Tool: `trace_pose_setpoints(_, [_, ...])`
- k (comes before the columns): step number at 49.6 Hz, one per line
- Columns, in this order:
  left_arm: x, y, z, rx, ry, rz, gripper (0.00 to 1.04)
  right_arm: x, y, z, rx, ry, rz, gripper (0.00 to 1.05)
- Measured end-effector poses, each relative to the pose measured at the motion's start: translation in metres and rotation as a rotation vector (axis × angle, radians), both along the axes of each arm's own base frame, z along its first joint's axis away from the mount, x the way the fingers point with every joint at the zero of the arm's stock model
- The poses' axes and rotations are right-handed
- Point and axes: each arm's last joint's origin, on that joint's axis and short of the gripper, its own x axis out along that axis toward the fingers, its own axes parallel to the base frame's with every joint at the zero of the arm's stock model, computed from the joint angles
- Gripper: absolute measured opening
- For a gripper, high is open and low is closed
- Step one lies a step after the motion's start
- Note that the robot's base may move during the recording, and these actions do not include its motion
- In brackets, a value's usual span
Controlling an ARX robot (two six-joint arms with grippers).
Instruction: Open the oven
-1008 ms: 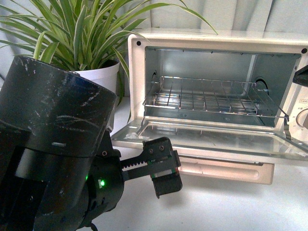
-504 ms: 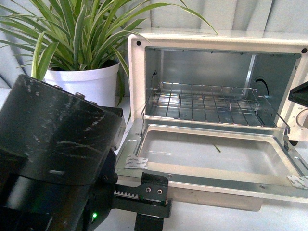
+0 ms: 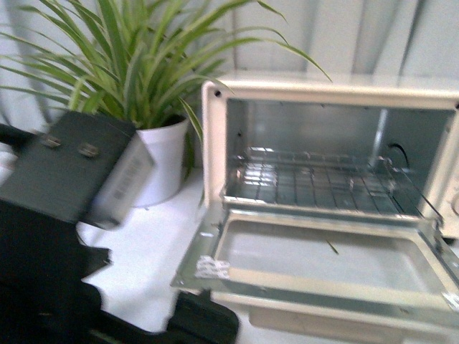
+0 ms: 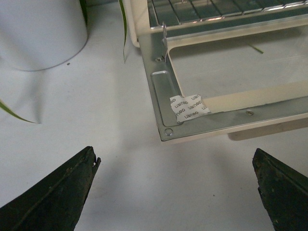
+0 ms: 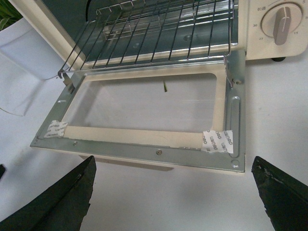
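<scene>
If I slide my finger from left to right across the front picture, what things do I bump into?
Big black robot arm → white round plant pot with long green leaves → cream-white boxy toaster oven with its door lying open.

1 oven point(image 3: 330, 92) is counted, with 1 wire rack point(image 3: 315, 179), 1 dial point(image 5: 281, 23) and 2 stickers point(image 5: 217, 141). 1 potted plant point(image 3: 136, 64) is counted. 2 hands are seen: left hand point(image 4: 174, 156) and right hand point(image 5: 173, 163).

Items I log: striped spider plant point(image 3: 136, 57), upper left of front view, in white pot point(image 3: 163, 161); white tabletop point(image 3: 143, 265) beneath; pale pleated curtain point(image 3: 344, 36) across top.
</scene>
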Motion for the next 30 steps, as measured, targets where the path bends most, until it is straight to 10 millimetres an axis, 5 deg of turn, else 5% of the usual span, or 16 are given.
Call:
trace_pose_setpoints(8, [-0.023, 0.026, 0.021, -0.09, -0.117, 0.029, 0.98, -0.026, -0.007, -0.013, -0.006, -0.044, 0.0, 0.95])
trace_pose_setpoints(30, [-0.073, 0.093, 0.003, -0.162, -0.173, 0.251, 0.98, -0.067, -0.019, -0.036, 0.008, -0.153, -0.019, 0.95])
